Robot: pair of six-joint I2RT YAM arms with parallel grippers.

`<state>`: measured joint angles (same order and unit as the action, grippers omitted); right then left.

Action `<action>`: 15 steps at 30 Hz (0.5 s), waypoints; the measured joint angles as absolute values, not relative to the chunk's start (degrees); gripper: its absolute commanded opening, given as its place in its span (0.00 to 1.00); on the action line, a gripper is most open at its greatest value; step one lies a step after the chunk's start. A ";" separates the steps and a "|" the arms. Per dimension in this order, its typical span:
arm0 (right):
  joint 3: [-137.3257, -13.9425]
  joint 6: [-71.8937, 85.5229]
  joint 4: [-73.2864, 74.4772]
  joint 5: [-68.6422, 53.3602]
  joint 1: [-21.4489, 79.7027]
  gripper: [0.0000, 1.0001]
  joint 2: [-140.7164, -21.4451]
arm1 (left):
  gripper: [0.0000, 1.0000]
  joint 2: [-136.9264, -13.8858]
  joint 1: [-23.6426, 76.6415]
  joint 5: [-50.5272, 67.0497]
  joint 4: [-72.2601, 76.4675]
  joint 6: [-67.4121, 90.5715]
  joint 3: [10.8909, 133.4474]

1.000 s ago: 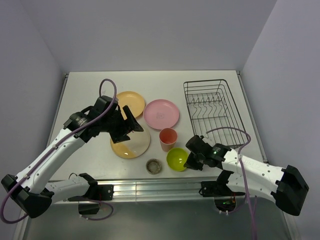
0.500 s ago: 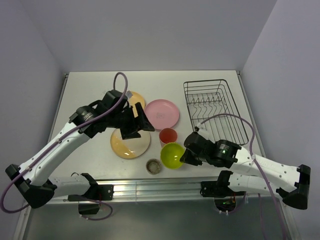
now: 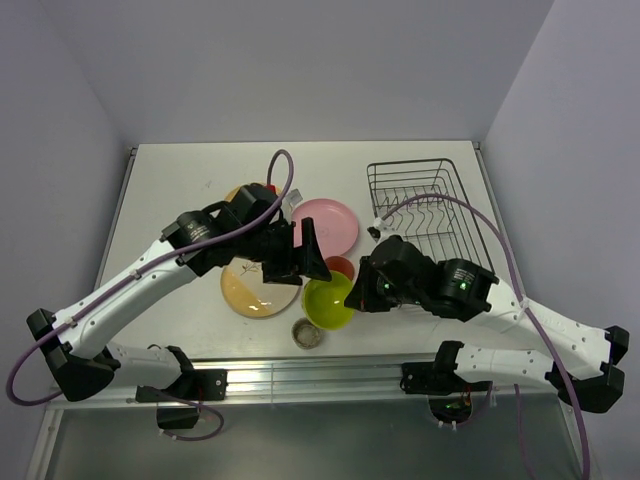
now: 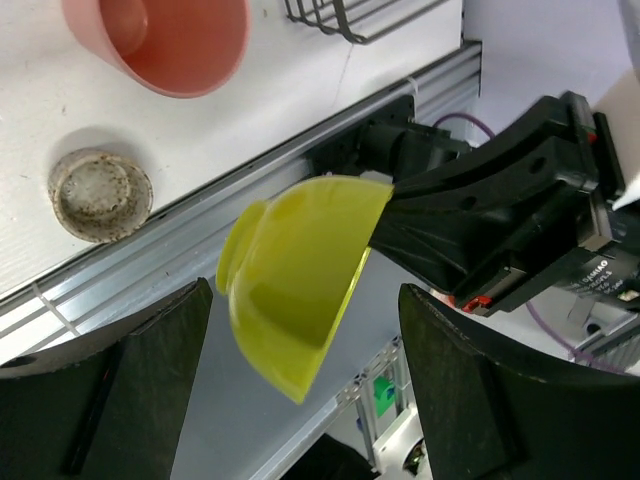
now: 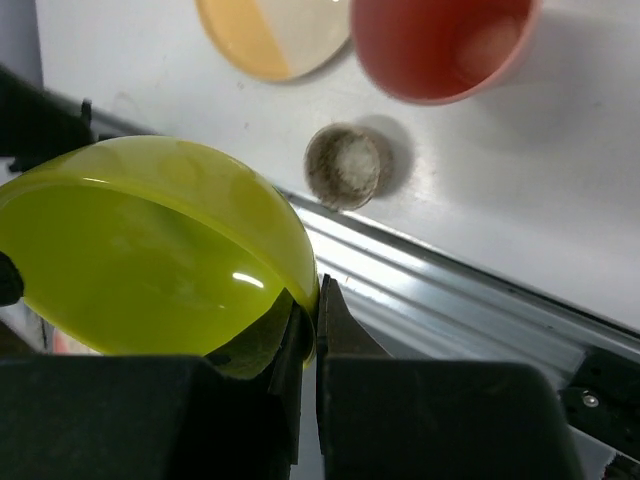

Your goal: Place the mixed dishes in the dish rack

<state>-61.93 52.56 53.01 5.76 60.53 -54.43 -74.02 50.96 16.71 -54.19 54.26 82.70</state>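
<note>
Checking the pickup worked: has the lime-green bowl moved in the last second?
Yes. The lime-green bowl, pinched at its rim by the right gripper, has shifted left, closer to the small speckled grey bowl, and tilted.

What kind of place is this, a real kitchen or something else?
Most likely a robot test bench, not a kitchen: a white table between plain walls, robot arms mounted at its edge, and a dish rack beside loose dishes.

A robotics lab cell: 2 arms [image 3: 130,290] on an aluminium rail [image 3: 320,375], white table [image 3: 180,170] boxed by plain walls [image 3: 300,60].
</note>
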 measured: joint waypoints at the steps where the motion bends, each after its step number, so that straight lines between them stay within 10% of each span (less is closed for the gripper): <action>1: -61.80 51.92 52.71 4.43 60.31 0.00 -54.39 | 0.82 -73.95 51.11 17.21 -53.84 53.60 82.48; 15: -56.69 44.56 44.66 -16.84 47.16 0.00 -50.33 | 0.66 -67.07 51.22 26.83 -45.08 51.57 72.62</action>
<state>-56.69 44.56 44.66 -16.84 47.16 -50.33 -67.07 51.22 26.83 -45.08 51.57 72.62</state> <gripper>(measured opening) 0.066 0.729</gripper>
